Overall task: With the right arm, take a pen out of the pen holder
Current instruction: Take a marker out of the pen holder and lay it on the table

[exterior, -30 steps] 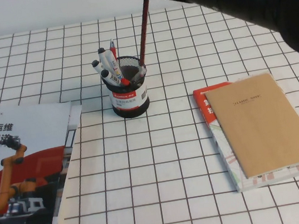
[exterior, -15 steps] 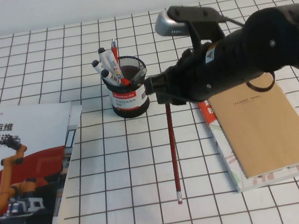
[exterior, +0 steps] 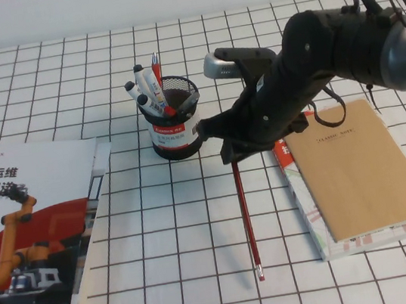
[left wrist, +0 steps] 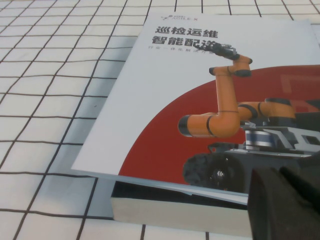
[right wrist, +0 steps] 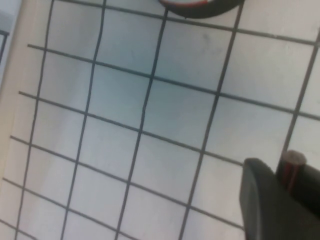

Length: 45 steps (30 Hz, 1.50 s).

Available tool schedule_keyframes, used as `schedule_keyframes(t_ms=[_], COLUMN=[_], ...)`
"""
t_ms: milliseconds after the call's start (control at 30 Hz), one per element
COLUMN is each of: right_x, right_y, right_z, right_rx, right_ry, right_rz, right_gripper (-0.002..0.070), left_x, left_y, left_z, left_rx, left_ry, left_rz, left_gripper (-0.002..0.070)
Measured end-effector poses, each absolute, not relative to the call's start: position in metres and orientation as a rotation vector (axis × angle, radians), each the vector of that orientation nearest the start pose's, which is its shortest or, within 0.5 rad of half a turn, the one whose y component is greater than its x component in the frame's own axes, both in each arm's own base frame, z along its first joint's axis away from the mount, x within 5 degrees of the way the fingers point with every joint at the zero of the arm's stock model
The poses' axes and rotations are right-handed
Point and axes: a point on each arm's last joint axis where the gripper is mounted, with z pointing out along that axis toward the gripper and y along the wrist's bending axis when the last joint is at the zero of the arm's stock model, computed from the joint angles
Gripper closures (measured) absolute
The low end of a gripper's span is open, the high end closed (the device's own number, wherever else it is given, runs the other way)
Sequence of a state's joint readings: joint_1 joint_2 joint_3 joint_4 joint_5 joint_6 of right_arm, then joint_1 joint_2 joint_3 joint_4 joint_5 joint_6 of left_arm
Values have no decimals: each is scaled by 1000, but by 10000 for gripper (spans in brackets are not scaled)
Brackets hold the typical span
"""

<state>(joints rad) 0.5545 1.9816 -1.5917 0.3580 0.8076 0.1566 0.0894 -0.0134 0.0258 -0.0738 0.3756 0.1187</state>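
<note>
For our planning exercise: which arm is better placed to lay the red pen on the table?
Right. The right gripper is shut on the red pen beside the pen holder; the left gripper hovers off the near side of the booklet.

Right arm (exterior: pixel 328 41): comes in from the robot's right, elbow raised, forearm sloping down and to the left over the middle of the desk (exterior: pixel 162 234). Wrist bent so the right gripper (exterior: pixel 231 153) points downward, low over the desk. Jaws closed on the upper end of a pen (exterior: pixel 246 214), which hangs from them close to upright, slightly tilted.

Left gripper (left wrist: pixel 284 206): seen only in its own wrist view, as a dark edge low over the desk's left side.
</note>
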Motion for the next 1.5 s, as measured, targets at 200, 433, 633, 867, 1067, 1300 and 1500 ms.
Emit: schedule_keyframes(t_ms=[200, 433, 633, 867, 1067, 1300, 1500], right_x=[385, 399, 401, 402, 402, 376, 308], right_y=[250, 250, 253, 253, 253, 249, 228], right_z=[232, 207, 192, 193, 193, 237, 299], right_rx=[-289, -262, -241, -238, -237, -339, -406], right_ry=[2729, 2772, 2805, 2793, 2791, 2719, 2548], right_rz=[612, 593, 603, 604, 605, 554, 579], right_gripper=[649, 649, 648, 496, 344, 368, 619], left_x=[52, 52, 52, 52, 52, 52, 52], left_y=[2, 2, 2, 2, 2, 2, 2], left_z=[172, 172, 172, 172, 172, 172, 172], left_rx=[-18, -18, -18, -18, -18, -18, -18], left_ry=[1871, 1871, 1871, 1871, 1871, 1871, 1871], left_rz=[71, 71, 71, 71, 71, 71, 71], left_gripper=[678, 678, 678, 678, 678, 678, 678])
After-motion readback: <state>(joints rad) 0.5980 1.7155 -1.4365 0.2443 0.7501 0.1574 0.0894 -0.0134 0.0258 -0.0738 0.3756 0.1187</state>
